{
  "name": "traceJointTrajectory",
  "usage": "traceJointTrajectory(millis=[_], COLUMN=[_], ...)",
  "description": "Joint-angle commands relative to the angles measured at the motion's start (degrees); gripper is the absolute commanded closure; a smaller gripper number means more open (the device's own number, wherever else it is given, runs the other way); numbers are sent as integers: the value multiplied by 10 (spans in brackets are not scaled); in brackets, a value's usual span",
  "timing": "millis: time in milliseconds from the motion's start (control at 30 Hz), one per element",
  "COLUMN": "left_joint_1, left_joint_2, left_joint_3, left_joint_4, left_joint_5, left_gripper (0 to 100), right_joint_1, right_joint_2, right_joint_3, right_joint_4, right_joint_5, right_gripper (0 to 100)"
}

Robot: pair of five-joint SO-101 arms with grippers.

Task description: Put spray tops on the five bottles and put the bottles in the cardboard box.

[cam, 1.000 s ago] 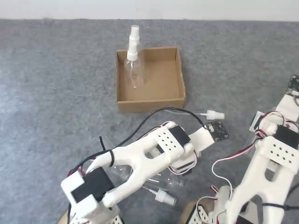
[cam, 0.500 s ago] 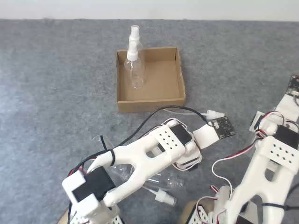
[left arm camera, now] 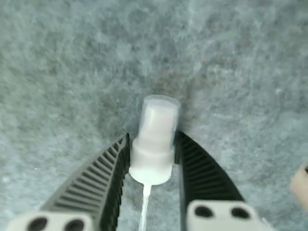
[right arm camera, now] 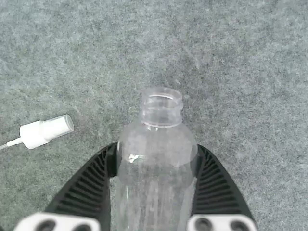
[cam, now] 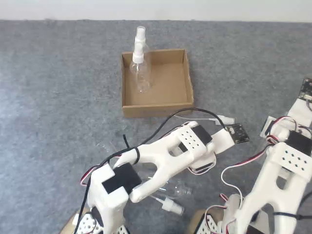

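Note:
My left gripper (left arm camera: 151, 136) is shut on the collar of a white spray top (left arm camera: 155, 137) that lies on the grey carpet, its thin tube running back between the fingers. In the high view this spray top (cam: 227, 119) lies in front of the cardboard box (cam: 156, 110), hidden under the tip of the left arm. My right gripper (right arm camera: 155, 147) is shut on a clear bottle (right arm camera: 156, 159) with an open neck and no top. Another loose spray top (right arm camera: 45, 131) lies on the carpet beside it. A clear bottle with a spray top (cam: 140, 70) stands in the box.
A second white spray head (cam: 140, 33) pokes up above the box's far wall. Clear topless bottles (cam: 181, 188) lie on the carpet under the left arm, with a loose spray top (cam: 170, 205) beside them. The right arm (cam: 282, 165) stands at the right edge.
The left arm has swung right and forward, bringing its gripper onto the spray top in front of the box. The right arm and the box have not moved.

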State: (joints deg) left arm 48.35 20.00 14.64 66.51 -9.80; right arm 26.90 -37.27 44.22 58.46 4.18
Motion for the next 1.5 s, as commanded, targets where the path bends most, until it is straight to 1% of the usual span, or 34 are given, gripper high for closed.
traceJointTrajectory(millis=[0, 100, 267, 433, 533, 633, 700, 1133, 1200, 1333, 1467], left_joint_1=[-3, -3, -3, -4, -4, -23, -42, -158, -176, -193, -199], left_joint_2=[-6, -7, -7, -7, -7, -8, -18, -263, -287, -331, -387], left_joint_3=[-29, -39, -64, -66, -66, -67, -68, -23, -23, -14, 35], left_joint_4=[19, 40, 93, 127, 135, 135, 134, 131, 131, 121, 80], left_joint_5=[0, 1, 27, 30, 48, 51, 50, 48, 50, 52, 52], left_gripper=[921, 946, 949, 949, 949, 951, 969, 981, 981, 981, 981], right_joint_1=[4, 4, 4, 4, 4, 4, 4, -18, -31, -80, -111], right_joint_2=[-19, -19, -19, -19, -19, -19, -18, -18, -18, -24, -24], right_joint_3=[-6, -6, -6, -6, -6, -6, -6, -5, -4, 13, 15], right_joint_4=[-10, -10, -10, -10, -10, -10, -9, -7, -7, -12, -12], right_joint_5=[-5, -5, -5, -5, -5, -5, -5, -6, -6, -3, -3], right_gripper=[964, 964, 964, 964, 964, 964, 964, 964, 964, 964, 964])
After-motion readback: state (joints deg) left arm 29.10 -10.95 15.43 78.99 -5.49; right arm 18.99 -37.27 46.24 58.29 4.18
